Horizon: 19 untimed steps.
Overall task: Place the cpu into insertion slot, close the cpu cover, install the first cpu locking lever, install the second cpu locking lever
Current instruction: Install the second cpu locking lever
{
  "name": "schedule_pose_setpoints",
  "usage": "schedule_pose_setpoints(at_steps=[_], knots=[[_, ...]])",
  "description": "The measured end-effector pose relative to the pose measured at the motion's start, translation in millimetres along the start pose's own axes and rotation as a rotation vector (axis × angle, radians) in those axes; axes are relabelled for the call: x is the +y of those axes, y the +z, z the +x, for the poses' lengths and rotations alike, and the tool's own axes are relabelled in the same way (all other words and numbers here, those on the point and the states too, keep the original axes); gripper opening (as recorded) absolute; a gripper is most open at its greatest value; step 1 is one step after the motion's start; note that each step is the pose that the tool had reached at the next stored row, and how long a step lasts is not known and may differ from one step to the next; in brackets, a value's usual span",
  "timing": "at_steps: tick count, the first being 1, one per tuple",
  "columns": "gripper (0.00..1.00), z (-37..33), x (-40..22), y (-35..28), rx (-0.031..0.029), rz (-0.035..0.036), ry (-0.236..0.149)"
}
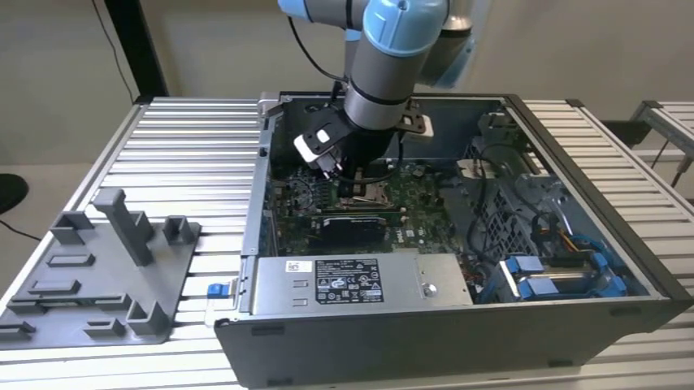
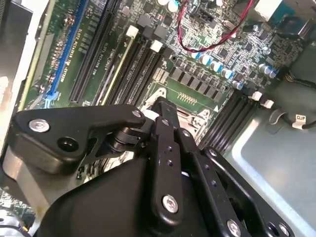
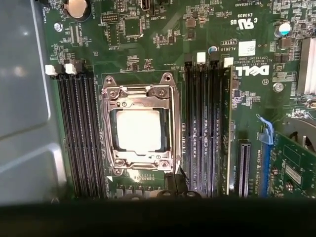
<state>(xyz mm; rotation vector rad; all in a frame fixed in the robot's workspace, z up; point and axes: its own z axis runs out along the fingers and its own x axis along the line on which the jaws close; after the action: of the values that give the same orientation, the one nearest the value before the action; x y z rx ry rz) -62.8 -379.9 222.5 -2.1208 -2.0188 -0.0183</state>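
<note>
In the first wrist view the cpu sits in the insertion slot at frame centre, with the cpu cover folded down flat over it — chip showing through the window. The gripper pokes in at the lower edge, just beside the cover's lower right corner, fingertips pressed together with nothing pinched that I can make out. Looks like lever time, so I'd push slow and steady and keep clear of the memory slots right of the socket.
</note>
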Motion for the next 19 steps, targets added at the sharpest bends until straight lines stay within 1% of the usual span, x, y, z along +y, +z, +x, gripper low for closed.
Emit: schedule_pose_setpoints(at_steps=[2,4,8,11,15,19], knots=[[0.0,1.1,0.0,1.2,0.0008,0.0002,0.0],[0.0,1.5,0.2,2.7,0.0038,0.0001,0.0],[0.0,2.3,-0.6,8.1,0.0059,0.0,0.0],[0.0,2.6,-1.2,12.1,0.0066,-0.0001,0.0],[0.0,2.1,-1.6,14.9,0.0066,-0.0003,0.0],[0.0,1.4,-1.8,19.6,0.0067,-0.0016,0.0]])
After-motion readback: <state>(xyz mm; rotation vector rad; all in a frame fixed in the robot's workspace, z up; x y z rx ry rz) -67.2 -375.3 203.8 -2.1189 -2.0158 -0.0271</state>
